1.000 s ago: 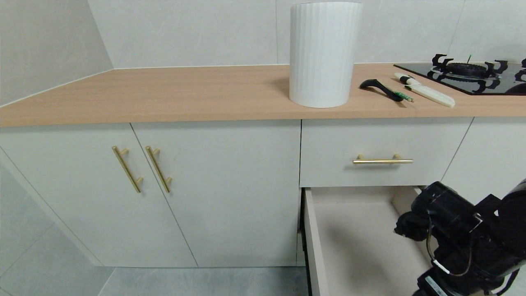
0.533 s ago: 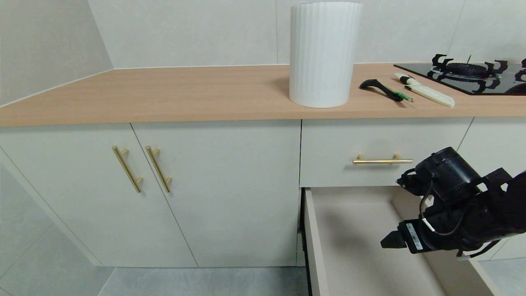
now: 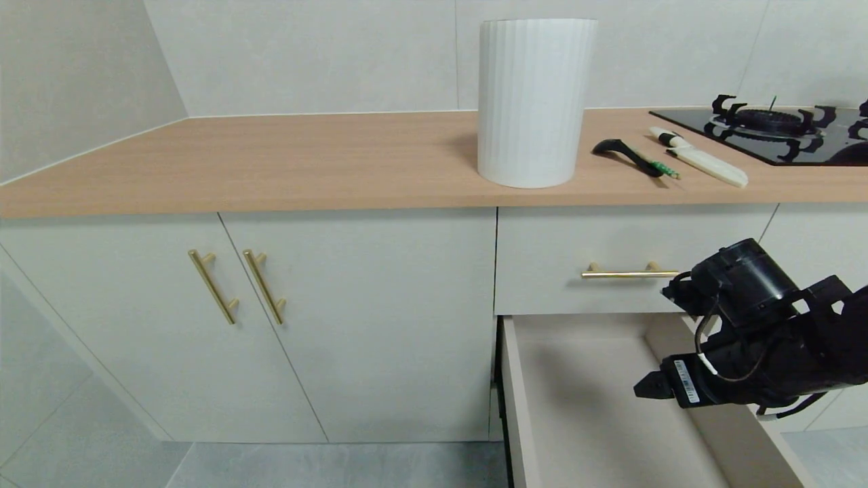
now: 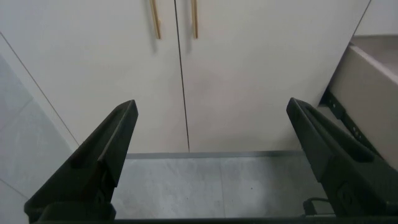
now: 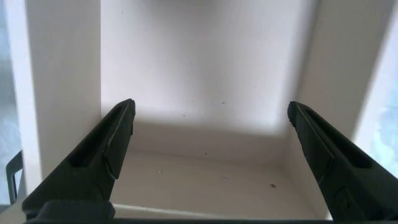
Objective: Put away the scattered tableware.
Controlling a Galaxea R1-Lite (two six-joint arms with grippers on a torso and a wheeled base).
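On the wooden counter (image 3: 305, 159) lie a black ladle (image 3: 627, 154), a small green-tipped utensil (image 3: 666, 167) and a white knife (image 3: 705, 163), right of a tall white ribbed canister (image 3: 531, 102). Below them the lower drawer (image 3: 519, 400) stands pulled out, its inside bare. My right gripper (image 3: 644, 390) hovers over the drawer's right side, open and holding nothing; its wrist view looks into the drawer (image 5: 205, 74) between spread fingers (image 5: 106, 155). My left gripper (image 4: 211, 155) is open, low in front of the cabinet doors (image 4: 249, 74).
A black gas hob (image 3: 780, 125) sits at the counter's far right. The upper drawer (image 3: 630, 274) with a gold handle is closed, just above the open one. Two cabinet doors with gold handles (image 3: 234, 288) are to the left. The open drawer's corner (image 4: 367, 81) is beside the left gripper.
My right arm rose from low at the drawer's front and turned, now pointing mostly down into the drawer. The head camera shifted slightly, so the whole scene sits a little lower.
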